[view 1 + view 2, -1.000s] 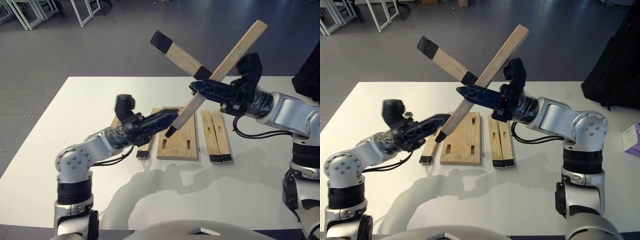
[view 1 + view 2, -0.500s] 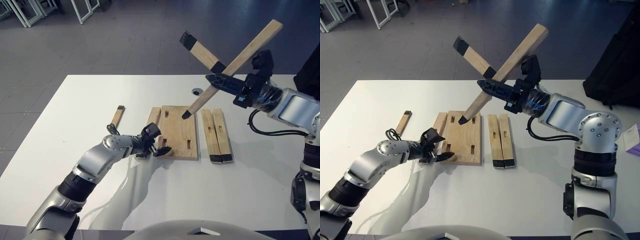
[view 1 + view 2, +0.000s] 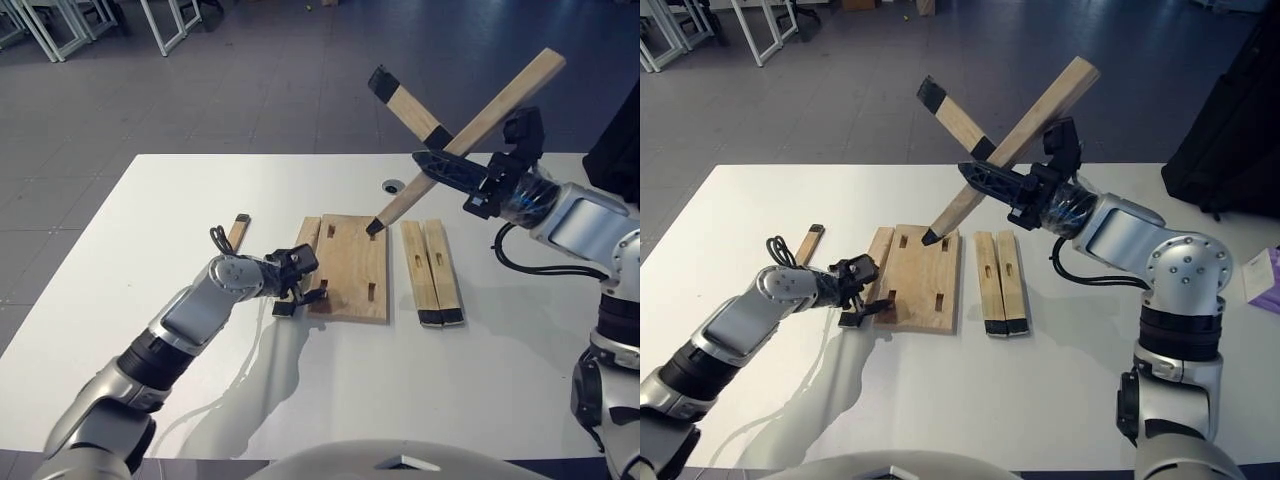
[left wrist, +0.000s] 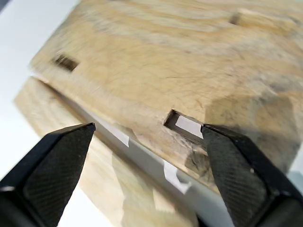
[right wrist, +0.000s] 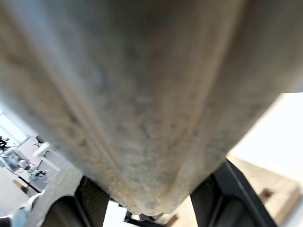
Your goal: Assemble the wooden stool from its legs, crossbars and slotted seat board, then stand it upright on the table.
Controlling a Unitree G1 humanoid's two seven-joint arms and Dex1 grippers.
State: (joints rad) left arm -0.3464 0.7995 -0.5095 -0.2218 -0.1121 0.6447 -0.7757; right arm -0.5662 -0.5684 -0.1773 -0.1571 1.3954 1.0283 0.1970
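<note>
Left end effector [image 3: 303, 282] is down low at the table [image 3: 150, 220], fingers [image 4: 52, 170] spread wide with nothing in them. The slotted seat board [image 3: 352, 262] lies flat right in front of it, and the wrist view has one slot [image 4: 183, 126] straight ahead of the gap. A loose leg [image 3: 305, 238] runs along the board's edge just beside this end effector, and there's a narrow gap between it and the board. A small crossbar [image 3: 238, 230] lies further out to its side.

Right end effector [image 3: 440, 165] is up in the air, clamped on a leg with a shorter crossbar joined to its side, basically a T. The long stick's dark tip [image 3: 373, 228] points down ahead of it at the board's far end; can't tell if it touches. Two more legs [image 3: 432, 262] lie side by side below it.
</note>
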